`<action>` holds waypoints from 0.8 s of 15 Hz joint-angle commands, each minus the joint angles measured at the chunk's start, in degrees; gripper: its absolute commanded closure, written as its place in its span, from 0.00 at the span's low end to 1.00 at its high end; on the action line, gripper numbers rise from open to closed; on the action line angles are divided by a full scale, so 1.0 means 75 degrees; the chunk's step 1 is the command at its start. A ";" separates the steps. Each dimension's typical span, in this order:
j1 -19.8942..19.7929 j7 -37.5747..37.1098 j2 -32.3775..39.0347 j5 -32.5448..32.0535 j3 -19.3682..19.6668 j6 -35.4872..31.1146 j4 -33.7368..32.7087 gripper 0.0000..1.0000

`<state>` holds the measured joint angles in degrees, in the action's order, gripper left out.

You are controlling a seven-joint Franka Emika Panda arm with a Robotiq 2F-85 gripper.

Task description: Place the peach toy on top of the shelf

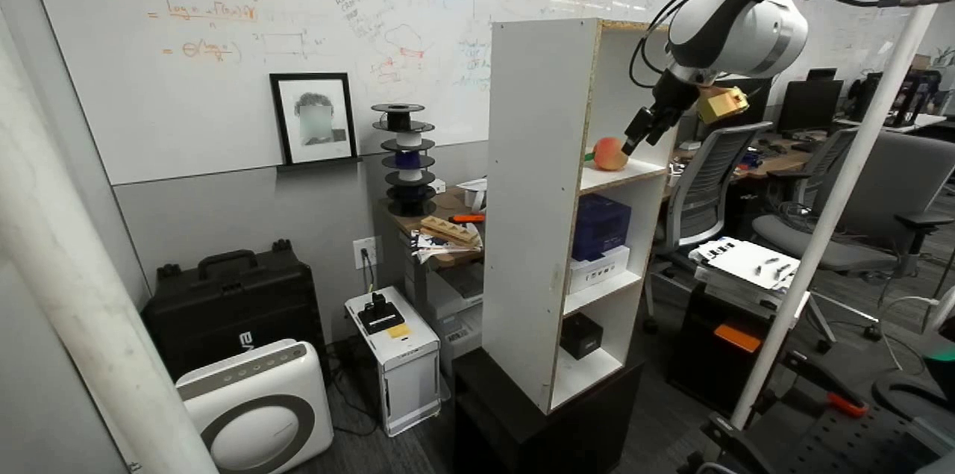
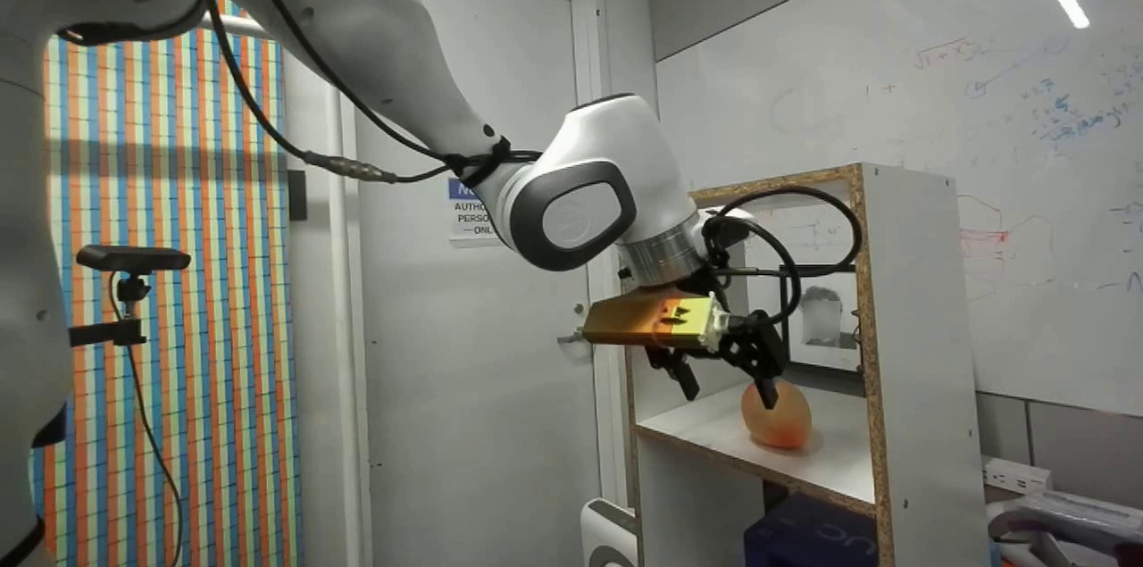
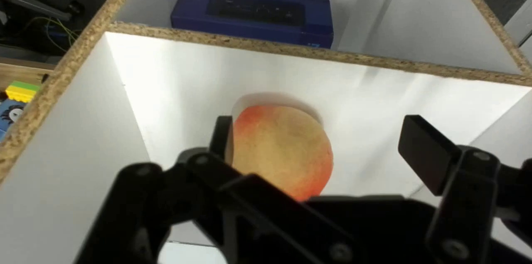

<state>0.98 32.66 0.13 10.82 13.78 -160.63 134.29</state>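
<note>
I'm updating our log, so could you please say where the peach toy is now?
In an exterior view, the peach toy rests in the top compartment of the shelf, picture-left of the open end effector and above the dark blue box.

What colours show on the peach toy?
The peach toy is yellowish orange with reddish patches near its edge, seen best in the wrist view.

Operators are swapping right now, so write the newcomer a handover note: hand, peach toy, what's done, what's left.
Hand: open, holding nothing, close by the peach toy; contact can't be confirmed.
Things: peach toy rests in the top compartment of the shelf.
Done: it is inside that compartment, not on the shelf's very top.
Left: if that compartment counts, probably just back the hand out; if the very top is meant, grasp and lift it there.
</note>
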 commanded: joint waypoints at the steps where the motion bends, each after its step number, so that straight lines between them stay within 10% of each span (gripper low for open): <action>1: -0.0056 0.0980 0.0783 0.1073 -0.0043 -0.0301 -0.0897 0.00; 11: -0.0503 0.2693 0.1967 0.3286 -0.0602 -0.0517 -0.1888 0.00; 12: -0.0543 0.2813 0.1958 0.3400 -0.0665 -0.0497 -0.1880 0.25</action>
<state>-1.65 50.07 13.05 32.68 10.73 -163.65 122.66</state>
